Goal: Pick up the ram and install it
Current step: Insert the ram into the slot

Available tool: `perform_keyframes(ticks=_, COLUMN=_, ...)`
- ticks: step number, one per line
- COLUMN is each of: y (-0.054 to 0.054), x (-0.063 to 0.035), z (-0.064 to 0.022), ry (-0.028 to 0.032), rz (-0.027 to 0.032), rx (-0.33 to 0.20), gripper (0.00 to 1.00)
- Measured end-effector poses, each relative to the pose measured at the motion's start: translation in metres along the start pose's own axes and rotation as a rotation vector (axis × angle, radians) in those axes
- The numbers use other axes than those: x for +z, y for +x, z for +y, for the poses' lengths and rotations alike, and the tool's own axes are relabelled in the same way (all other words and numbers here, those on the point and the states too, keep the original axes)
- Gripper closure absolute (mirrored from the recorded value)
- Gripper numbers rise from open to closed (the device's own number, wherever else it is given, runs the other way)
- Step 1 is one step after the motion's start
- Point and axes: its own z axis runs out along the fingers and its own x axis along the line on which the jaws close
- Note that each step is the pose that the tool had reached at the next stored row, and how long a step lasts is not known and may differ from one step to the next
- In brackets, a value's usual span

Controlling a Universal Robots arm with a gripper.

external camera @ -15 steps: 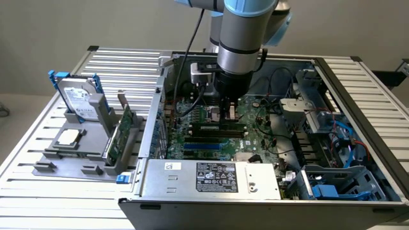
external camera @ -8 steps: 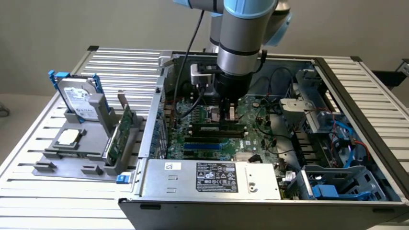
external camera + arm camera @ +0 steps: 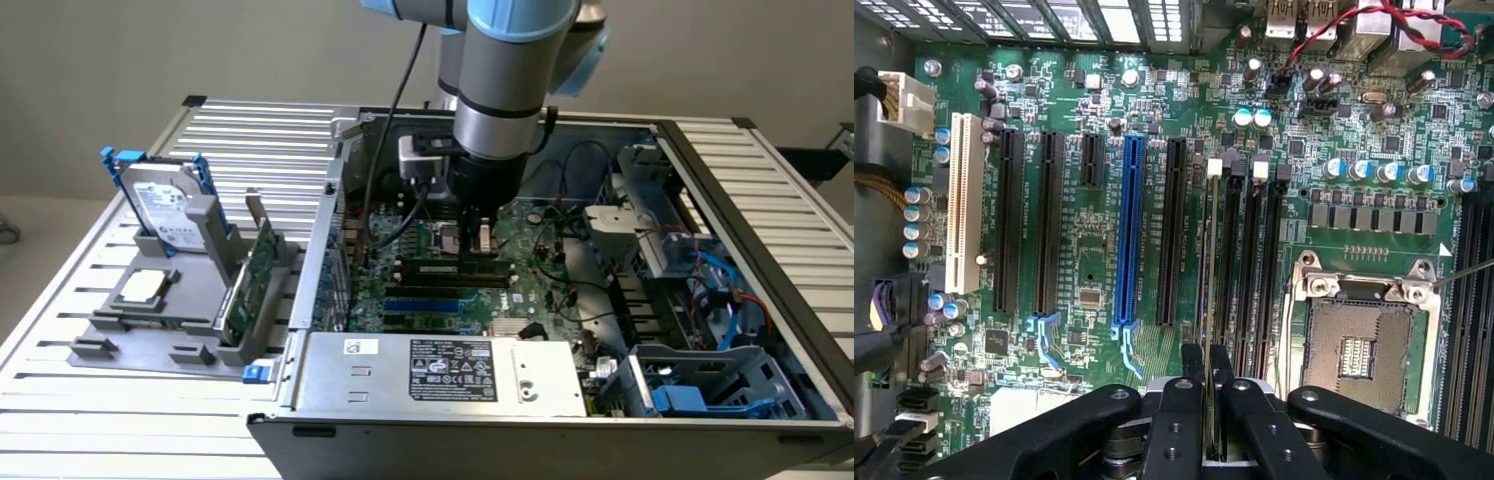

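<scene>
The gripper (image 3: pixel 1211 372) is clamped on the ram (image 3: pixel 1211 260), holding it edge-on along the black memory slots (image 3: pixel 1242 270) of the motherboard (image 3: pixel 1094 270). The open computer case (image 3: pixel 400 395) lies on a slatted metal table (image 3: pixel 120 400) before a plain beige wall (image 3: pixel 200 50).

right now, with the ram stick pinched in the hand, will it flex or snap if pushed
Probably stiff lengthwise: the ram stick runs dead straight, edge-on, from the hand. Likely light, since it looks so thin. A sideways push could well bend or crack it.
</scene>
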Motion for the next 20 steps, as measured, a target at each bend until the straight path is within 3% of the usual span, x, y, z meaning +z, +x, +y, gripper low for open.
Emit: perform_keyframes(ticks=20, y=-0.0010, x=0.0039, z=-0.0003, ry=-0.0001, rz=0.0000, rx=0.002, gripper=0.86)
